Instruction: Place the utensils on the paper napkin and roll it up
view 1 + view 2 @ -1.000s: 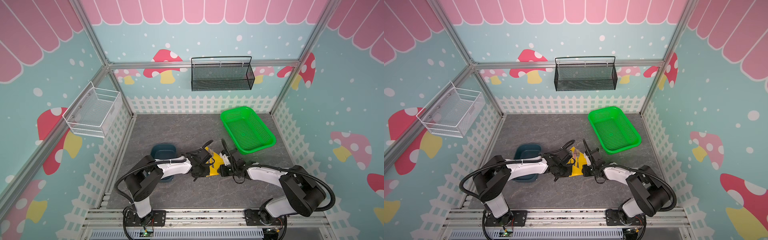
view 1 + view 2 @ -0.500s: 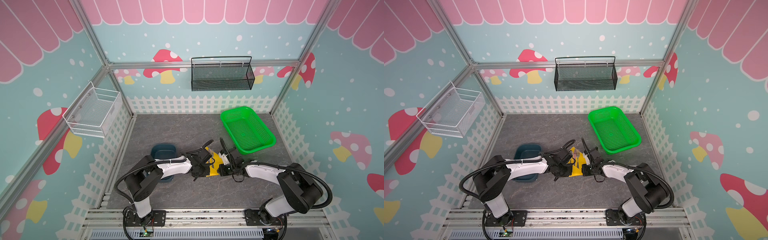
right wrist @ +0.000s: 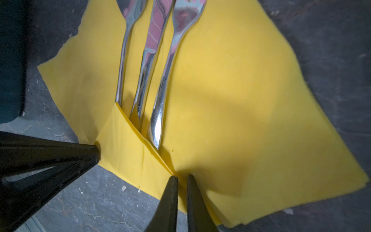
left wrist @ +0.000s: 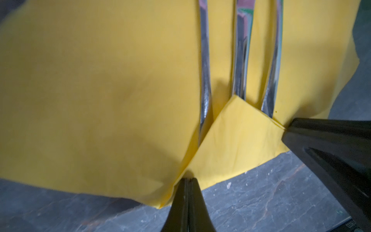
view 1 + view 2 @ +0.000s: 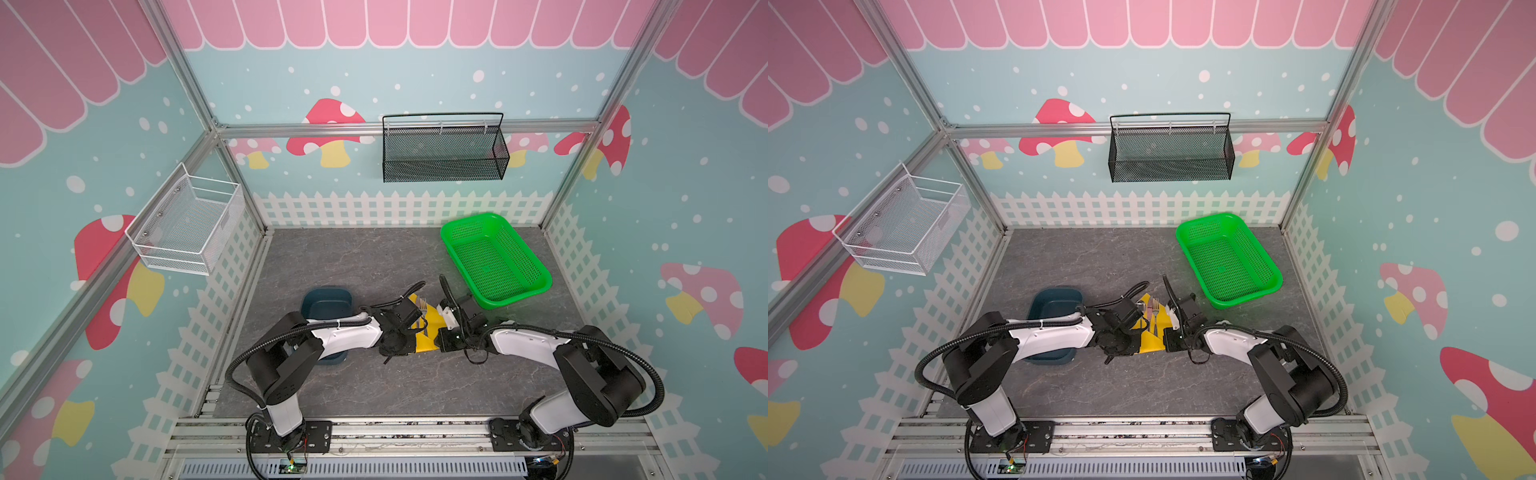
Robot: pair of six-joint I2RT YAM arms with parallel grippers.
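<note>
Pinching the thin yellow paper napkin (image 4: 90,90) at its fold, left gripper (image 4: 187,180) clamps it beside slim silver metal utensils (image 3: 152,66); right gripper is slightly open at the fold.

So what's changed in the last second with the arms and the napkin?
No clear move. The left gripper and right gripper stay with jaws at the folded corner of the paper napkin; the utensils still lie on it; blue tray and green basket unmoved.

Utensils (image 3: 152,50) on paper napkin (image 3: 220,100)
Three slim silver pieces lie side by side, nearly parallel, on the bright yellow sheet; one corner is folded up over their handle ends.
</note>
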